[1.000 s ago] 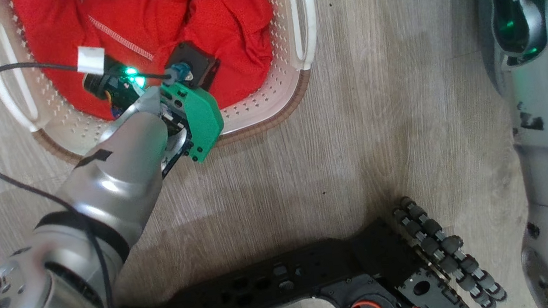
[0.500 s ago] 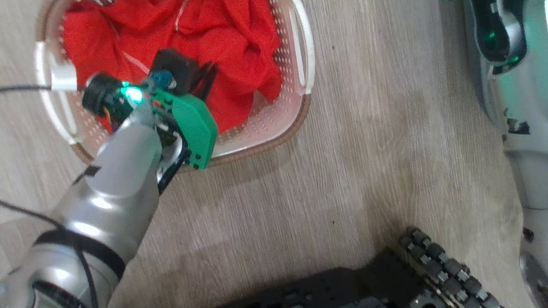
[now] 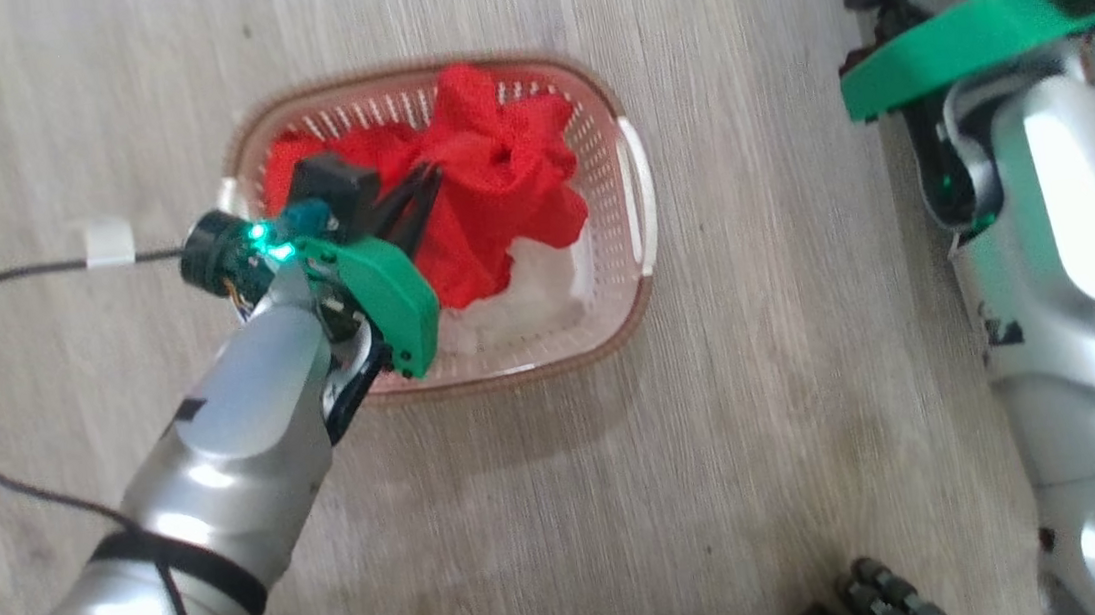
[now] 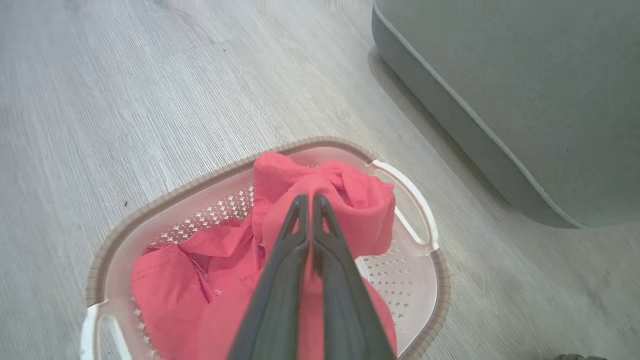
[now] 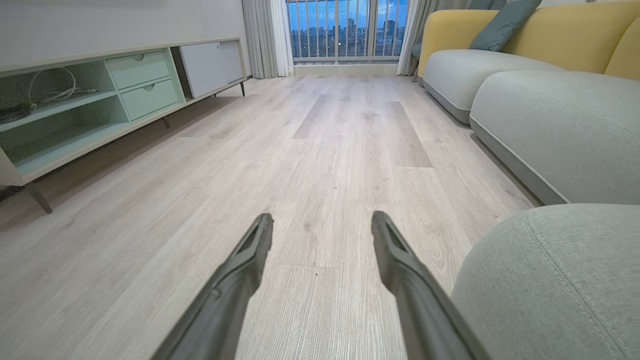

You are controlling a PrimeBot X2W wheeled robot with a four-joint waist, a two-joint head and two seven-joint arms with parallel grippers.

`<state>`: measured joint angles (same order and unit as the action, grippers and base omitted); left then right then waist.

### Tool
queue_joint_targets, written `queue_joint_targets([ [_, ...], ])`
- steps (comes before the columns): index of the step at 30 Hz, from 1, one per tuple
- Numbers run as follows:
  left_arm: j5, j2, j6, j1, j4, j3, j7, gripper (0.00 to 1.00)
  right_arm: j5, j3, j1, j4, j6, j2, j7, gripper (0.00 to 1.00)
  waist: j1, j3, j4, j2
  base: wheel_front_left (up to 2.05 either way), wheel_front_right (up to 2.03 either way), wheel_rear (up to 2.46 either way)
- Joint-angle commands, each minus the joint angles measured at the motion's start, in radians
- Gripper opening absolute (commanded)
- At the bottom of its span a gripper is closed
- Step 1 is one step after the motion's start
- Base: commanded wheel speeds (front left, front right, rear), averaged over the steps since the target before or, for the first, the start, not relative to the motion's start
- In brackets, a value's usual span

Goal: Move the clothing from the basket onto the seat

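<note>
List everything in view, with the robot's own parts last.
clothing: one bunch, red, in the basket
basket: one, cream with brown rim, on the floor
seat: one, grey-green, beside the basket
floor: one, pale wood, under everything
cabinet: one, pale green, along the wall in the right wrist view
sofa: one, grey with yellow back, at the room's far end
pillow: one, teal, on the sofa
left gripper: one, dark, shut on the clothing
right gripper: one, dark, open above the floor

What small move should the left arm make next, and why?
Probably lift straight up: the left gripper is shut on the clothing, but most fabric lies in the basket. Raised clear of it, the clothing could then go to the seat nearby.
</note>
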<state>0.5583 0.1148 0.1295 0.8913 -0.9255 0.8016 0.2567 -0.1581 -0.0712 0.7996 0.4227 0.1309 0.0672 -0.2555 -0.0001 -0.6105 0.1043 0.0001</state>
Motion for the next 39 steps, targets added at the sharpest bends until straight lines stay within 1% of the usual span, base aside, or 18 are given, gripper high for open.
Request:
queue_joint_targets([
  [1, -0.010, 0.017, 0.001, -0.014, 0.030, -0.038, 0.005, 0.00, -0.001, -0.010, -0.027, -0.024, 0.000, -0.016, -0.006, 1.00, 0.0001, 0.070, -0.025, -0.0001, 0.00, 0.00, 0.00],
  [11, -0.100, 0.011, 0.001, -0.114, 0.168, -0.192, 0.005, 0.00, -0.016, -0.015, -0.131, 0.033, 0.000, 0.002, -0.006, 1.00, 0.0001, 0.252, -0.056, -0.0001, 0.00, 0.00, 0.00],
  [18, -0.163, 0.013, 0.001, -0.149, 0.311, -0.289, 0.005, 0.00, -0.034, -0.015, -0.183, 0.047, 0.000, 0.010, -0.006, 1.00, 0.0001, 0.319, -0.078, -0.0001, 0.00, 0.00, 0.00],
  [27, -0.210, 0.004, 0.001, -0.140, 0.492, -0.352, 0.005, 0.00, -0.043, -0.021, -0.230, 0.063, 0.000, 0.012, -0.006, 1.00, 0.0001, 0.375, -0.099, -0.0001, 0.00, 0.00, 0.00],
  [31, -0.226, 0.003, 0.001, -0.130, 0.568, -0.361, 0.005, 0.00, -0.045, -0.020, -0.249, 0.068, 0.000, 0.011, -0.006, 1.00, 0.0001, 0.398, -0.108, -0.0001, 0.00, 0.00, 0.00],
  [39, -0.247, 0.005, 0.001, -0.131, 0.665, -0.374, 0.005, 0.00, -0.054, -0.023, -0.284, 0.079, 0.000, 0.007, -0.006, 1.00, 0.0001, 0.438, -0.116, -0.0001, 0.00, 0.00, 0.00],
])
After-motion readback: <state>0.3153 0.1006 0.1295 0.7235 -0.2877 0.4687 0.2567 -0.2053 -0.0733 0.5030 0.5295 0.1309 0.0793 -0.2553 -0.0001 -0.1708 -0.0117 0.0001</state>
